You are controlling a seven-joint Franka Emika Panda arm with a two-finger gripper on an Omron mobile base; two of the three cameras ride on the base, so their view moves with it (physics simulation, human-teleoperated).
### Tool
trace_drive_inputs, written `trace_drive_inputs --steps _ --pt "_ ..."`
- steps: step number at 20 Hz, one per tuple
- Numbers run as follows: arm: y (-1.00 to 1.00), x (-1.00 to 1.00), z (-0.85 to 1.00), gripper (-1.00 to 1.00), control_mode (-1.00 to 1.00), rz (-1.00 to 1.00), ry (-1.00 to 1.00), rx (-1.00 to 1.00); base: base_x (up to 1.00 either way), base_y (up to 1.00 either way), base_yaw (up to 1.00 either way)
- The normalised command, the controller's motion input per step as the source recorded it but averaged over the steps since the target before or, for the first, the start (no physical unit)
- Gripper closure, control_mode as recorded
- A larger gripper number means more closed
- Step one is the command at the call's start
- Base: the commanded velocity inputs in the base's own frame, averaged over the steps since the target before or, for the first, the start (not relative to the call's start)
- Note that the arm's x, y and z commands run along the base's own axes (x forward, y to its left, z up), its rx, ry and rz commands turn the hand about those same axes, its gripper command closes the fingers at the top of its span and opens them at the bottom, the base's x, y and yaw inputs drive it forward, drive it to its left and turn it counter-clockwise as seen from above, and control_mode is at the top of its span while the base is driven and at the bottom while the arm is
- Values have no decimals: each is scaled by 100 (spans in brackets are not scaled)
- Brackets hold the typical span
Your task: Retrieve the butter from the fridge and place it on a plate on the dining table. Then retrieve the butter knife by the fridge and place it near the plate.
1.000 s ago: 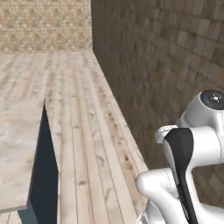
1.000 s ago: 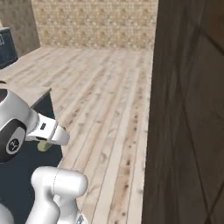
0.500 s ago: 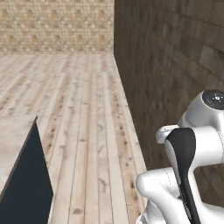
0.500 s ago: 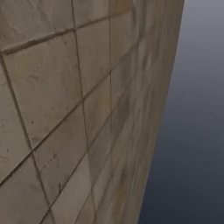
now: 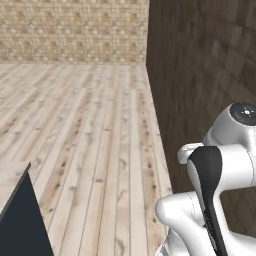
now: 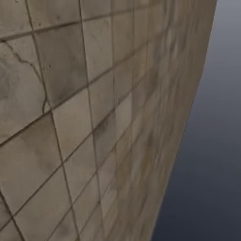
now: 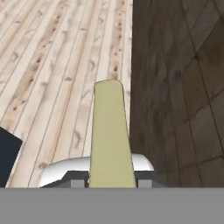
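Observation:
In the hand view my gripper (image 7: 112, 180) is shut on the butter (image 7: 109, 131), a slim pale yellow stick that juts straight out from between the fingers over the wooden floor. The grey finger tips (image 7: 77, 180) press on its two sides. In the left base view the white arm (image 5: 220, 200) is folded at the lower right. The fridge, the plate, the dining table and the butter knife are out of view.
A dark tiled wall (image 5: 200, 85) runs close along the right, and its pale tiled face (image 6: 70, 117) is very near in the right base view. Plank floor (image 5: 90, 130) stretches to a brick wall (image 5: 75, 30). A dark blue cabinet corner (image 5: 20, 225) with a pale top stands at lower left.
The whole picture has shifted in both base views, so the base has moved. The wall end now sits further right and the blue cabinet corner is lower. The arm's pose is unchanged.

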Motion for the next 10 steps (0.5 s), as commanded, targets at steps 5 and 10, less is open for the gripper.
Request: trace_drive_inputs --steps 5,10 --pt "0 0 0 100 100 0 0 0 100 -24 39" --pt "0 0 0 100 100 0 0 0 100 -4 47"
